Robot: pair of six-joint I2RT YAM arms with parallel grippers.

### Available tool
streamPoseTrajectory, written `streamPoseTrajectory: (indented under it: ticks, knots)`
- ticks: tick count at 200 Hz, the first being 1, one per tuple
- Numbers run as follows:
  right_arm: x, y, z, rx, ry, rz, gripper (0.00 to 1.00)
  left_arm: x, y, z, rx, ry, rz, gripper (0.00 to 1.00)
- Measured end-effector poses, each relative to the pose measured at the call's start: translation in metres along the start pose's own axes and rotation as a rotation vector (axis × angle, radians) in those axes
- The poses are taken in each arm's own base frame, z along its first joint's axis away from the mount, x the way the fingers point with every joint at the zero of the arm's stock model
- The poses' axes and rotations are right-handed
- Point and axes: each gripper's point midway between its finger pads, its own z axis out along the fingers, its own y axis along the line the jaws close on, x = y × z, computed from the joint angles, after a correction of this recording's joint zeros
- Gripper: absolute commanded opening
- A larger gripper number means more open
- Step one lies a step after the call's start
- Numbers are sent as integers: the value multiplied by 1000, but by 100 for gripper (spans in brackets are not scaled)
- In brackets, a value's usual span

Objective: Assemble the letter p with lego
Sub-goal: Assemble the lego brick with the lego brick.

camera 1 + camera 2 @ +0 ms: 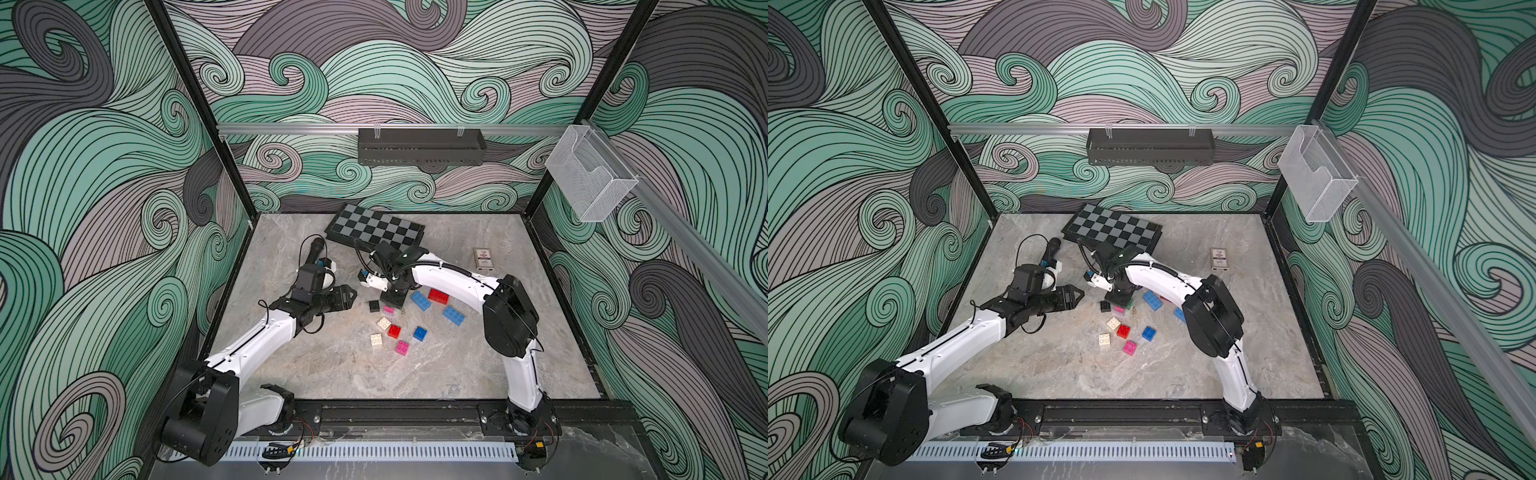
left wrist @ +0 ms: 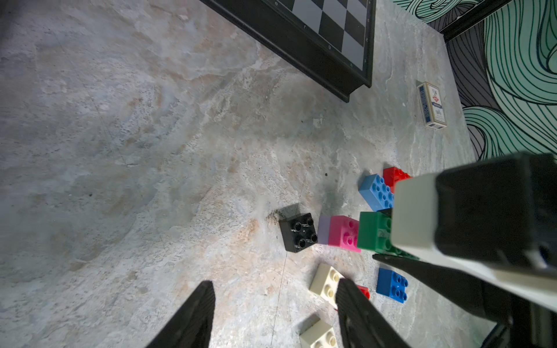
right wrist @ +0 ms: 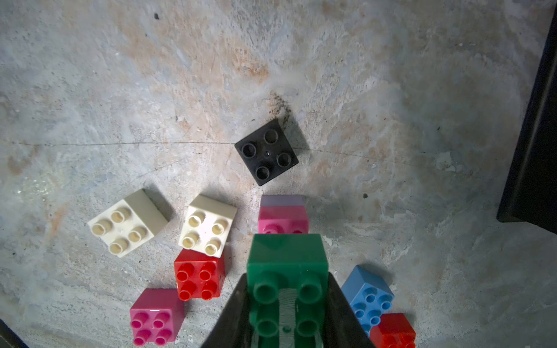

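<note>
place: robot lab test cell | evidence: left arm (image 1: 249,345), right arm (image 1: 453,278) bolted to base rail (image 1: 395,413) | black frame post (image 1: 201,108), printed swirl walls (image 1: 83,208) | stone-look table (image 1: 353,374), slotted cable duct (image 1: 395,452), rail-hung tray (image 1: 419,145), clear bin (image 1: 590,174)

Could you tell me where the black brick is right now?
In a top view the black brick sits just apart from the pink-and-lilac stack, on its left-arm side.

Left arm (image 1: 253,343) and right arm (image 1: 451,279) wear white shells, bulky black joints (thin black cables alongside).
</note>
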Motion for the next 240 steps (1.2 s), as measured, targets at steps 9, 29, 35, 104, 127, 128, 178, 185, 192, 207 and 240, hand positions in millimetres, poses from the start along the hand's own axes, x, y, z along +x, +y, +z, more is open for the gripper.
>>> streamPoseTrajectory:
  ticks: [9,29,35,104,127,128,178,185,192,207,240]
  knots:
    - [1,0,1,-1,3,0,7,0,1,0,-4,0,4,65]
    - [3,1,2,-3,9,3,7,3,4,4,-15,12,10,65]
    - [4,1,3,-4,11,3,7,4,5,4,-18,17,12,65]
    - [8,3,7,-9,22,3,7,6,7,7,-24,28,21,65]
    - [11,4,11,-13,33,4,7,6,7,7,-23,28,21,65]
    - [11,4,11,-13,33,4,7,6,7,7,-23,28,22,65]
    - [11,4,18,-12,38,6,7,6,7,7,-23,28,25,65]
    - [10,4,18,-11,37,6,7,6,6,7,-23,28,26,65]
    - [10,3,18,-11,36,6,7,6,6,7,-23,28,26,65]
    - [10,3,19,-9,36,6,7,6,6,7,-23,28,26,65]
    - [10,2,19,-3,35,6,7,6,6,7,-22,28,26,65]
